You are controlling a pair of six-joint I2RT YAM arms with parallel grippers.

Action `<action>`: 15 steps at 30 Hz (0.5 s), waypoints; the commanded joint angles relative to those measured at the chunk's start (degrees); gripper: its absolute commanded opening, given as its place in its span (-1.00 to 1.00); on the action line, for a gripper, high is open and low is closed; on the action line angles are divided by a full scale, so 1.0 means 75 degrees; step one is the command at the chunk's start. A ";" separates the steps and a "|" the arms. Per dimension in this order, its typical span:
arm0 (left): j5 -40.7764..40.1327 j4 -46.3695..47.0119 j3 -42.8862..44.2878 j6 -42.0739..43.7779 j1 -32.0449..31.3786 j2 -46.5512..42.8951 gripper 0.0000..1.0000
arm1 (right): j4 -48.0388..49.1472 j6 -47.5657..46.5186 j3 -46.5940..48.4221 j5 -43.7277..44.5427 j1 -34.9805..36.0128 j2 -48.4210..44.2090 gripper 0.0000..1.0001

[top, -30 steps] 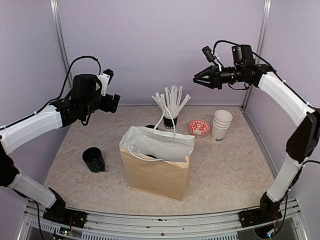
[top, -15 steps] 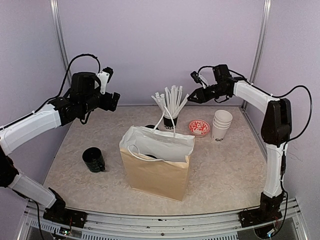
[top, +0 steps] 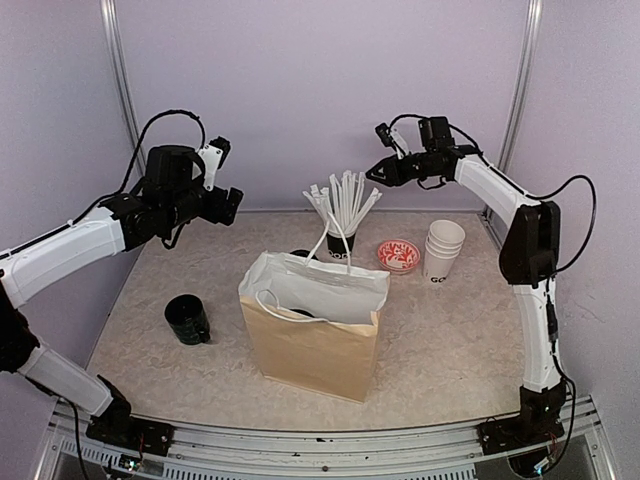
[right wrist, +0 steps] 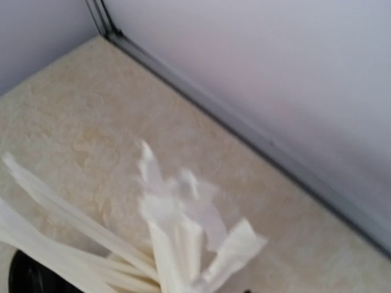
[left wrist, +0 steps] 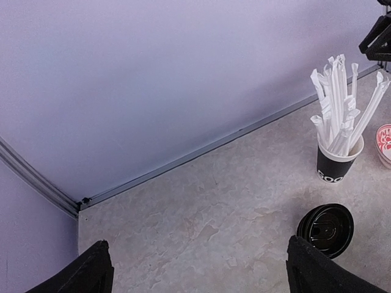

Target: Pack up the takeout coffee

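Brown paper bag [top: 312, 345] stood at mid-frame of the top view, mouth open, white lining and cord handles showing. Down in that mouth sat a dark round shape: the takeout coffee [top: 304, 314], by its black lid as far as I could tell, the cup's body hidden.

My left gripper [top: 228, 205] hung in the air at the left of the frame, released and empty. Its fingers [left wrist: 82, 271] were spread wide at the bottom corners of its wrist view, with the marbled table [left wrist: 201, 201] between them.

My right gripper [top: 380, 171] hung high, up and right of the white straws [top: 342, 205] in their black cup [top: 340, 250]. Clenched or released, I could not tell; its wrist view gave only blurred straws.

Black lids [left wrist: 325, 229] lay lower right in the left wrist view. Stacked white cups [top: 443, 250] and a red-patterned dish [top: 398, 255] sat right of centre, and a dark green mug [top: 187, 320] sat left of the bag.
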 commanded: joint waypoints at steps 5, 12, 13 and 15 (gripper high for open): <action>0.0148 -0.0076 0.0213 0.0032 0.0055 0.0139 0.91 | -0.0194 0.0072 0.0330 0.0172 0.0229 0.0435 -0.30; 0.0220 -0.0099 0.0225 0.0016 0.0055 0.0207 0.91 | -0.0145 0.0130 0.0586 0.0322 0.0337 0.0667 -0.32; 0.0235 -0.0103 0.0227 0.0010 0.0055 0.0213 0.91 | -0.0112 0.0145 0.0607 0.0337 0.0353 0.0694 -0.33; 0.0241 -0.0100 0.0219 0.0009 0.0055 0.0219 0.91 | -0.0101 0.0215 0.0708 0.0403 0.0377 0.0763 -0.38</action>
